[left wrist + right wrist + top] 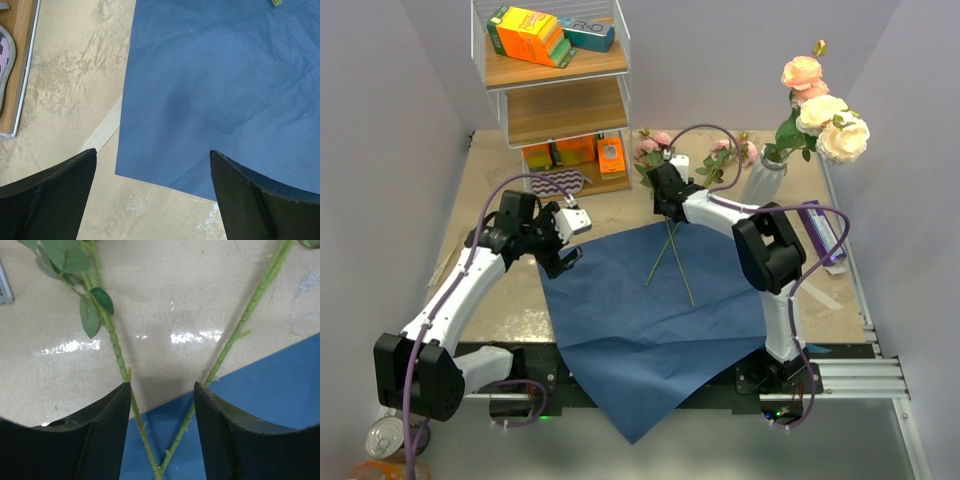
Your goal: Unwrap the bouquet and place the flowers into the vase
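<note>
The bouquet is unwrapped: its blue paper (pixel 640 320) (pixel 225 75) lies flat on the table. Two flowers lie loose, their green stems (pixel 672 250) crossing on the paper and their pink blooms (pixel 655 143) resting behind it. My right gripper (pixel 663 208) (pixel 162 390) hangs low over them, jaws apart, with both stems (pixel 117 347) running between the fingers and neither one pinched. The white vase (pixel 763 180) stands at the back right and holds several roses (pixel 825 120). Over the paper's left corner, my left gripper (pixel 565 255) (pixel 152 155) is wide open and empty.
A wire shelf rack (pixel 555 80) with boxes stands at the back left, a patterned item (pixel 558 182) at its foot. A purple box (pixel 825 235) lies by the right edge. A pale strip (pixel 102 132) lies beside the paper. A can (pixel 390 435) sits near left.
</note>
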Controlling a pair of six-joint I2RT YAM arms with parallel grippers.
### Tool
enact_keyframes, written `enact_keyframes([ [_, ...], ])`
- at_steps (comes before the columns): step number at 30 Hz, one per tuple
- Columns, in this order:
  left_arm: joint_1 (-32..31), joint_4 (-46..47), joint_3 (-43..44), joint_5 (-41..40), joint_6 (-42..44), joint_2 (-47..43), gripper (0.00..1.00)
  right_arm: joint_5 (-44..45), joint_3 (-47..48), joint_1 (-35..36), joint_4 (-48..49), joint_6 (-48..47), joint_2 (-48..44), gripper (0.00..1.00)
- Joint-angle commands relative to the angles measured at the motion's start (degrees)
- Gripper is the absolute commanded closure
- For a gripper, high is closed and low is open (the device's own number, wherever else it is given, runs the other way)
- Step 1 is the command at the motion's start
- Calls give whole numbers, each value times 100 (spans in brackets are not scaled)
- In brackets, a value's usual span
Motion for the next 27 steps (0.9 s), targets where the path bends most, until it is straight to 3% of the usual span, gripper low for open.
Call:
enact_keyframes([
  [1, 36, 112, -68, -61, 64, -14, 0, -319, 32, -1, 399, -374, 28, 45],
  [6, 36, 156, -138, -105, 90, -23, 0, -907, -144, -1, 943, -612, -131, 43],
  [18, 36, 253, -252, -158, 73, -76, 0, -1145, 857, -115, 329, -876, 774, 47],
  [21, 36, 279, -270, -193, 47, -85, 0, -1154, 1033, -115, 180, -876, 906, 53],
  [24, 36, 279, -279, -219, 64, -93, 0, -1163, 1043, -124, 162, -841, 898, 68],
  [25, 36, 271, -270, -219, 64, -102, 0, -1163, 1025, -124, 171, -824, 872, 78],
  [27, 36, 279, -279, -228, 73, -102, 0, -1146, 999, -124, 180, -815, 767, 90],
])
